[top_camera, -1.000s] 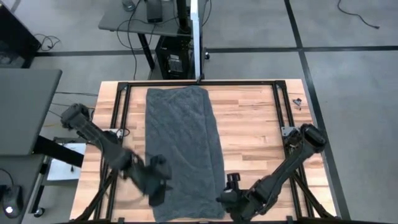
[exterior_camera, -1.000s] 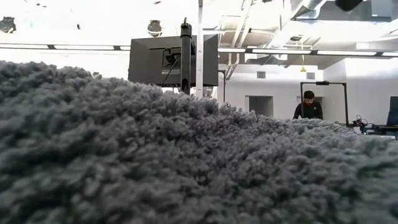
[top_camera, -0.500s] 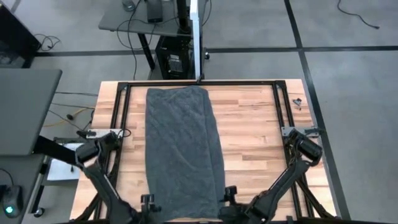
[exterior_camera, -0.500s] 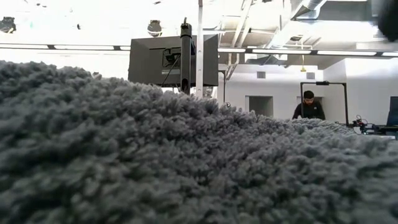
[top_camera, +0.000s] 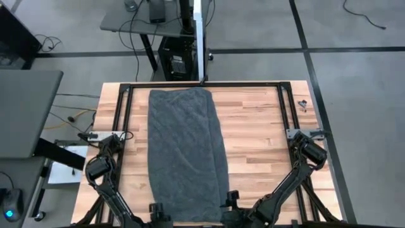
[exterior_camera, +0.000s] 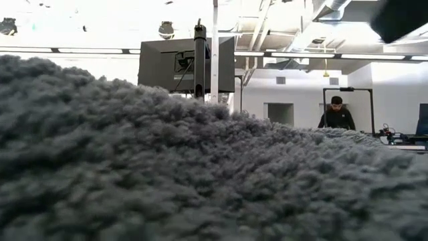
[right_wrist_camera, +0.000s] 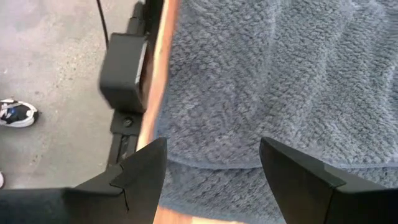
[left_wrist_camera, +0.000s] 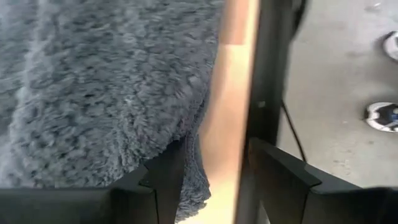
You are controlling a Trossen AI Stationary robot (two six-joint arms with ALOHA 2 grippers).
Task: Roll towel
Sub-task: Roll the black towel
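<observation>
Towel (top_camera: 186, 155) flat on table (top_camera: 259, 136); both grippers (open) at near edge.

Left end effector (left_wrist_camera: 208, 180) open, right end effector (right_wrist_camera: 211, 171) open, both low

Robotics lab, wooden workbench (top_camera: 259, 126), grey concrete floor (top_camera: 354, 82), equipment desks (top_camera: 142, 16), exposed ceiling ducts (exterior_camera: 334, 8)

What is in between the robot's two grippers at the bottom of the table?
The near end of the towel lies between the left gripper and the right gripper, as the high view shows.
</observation>
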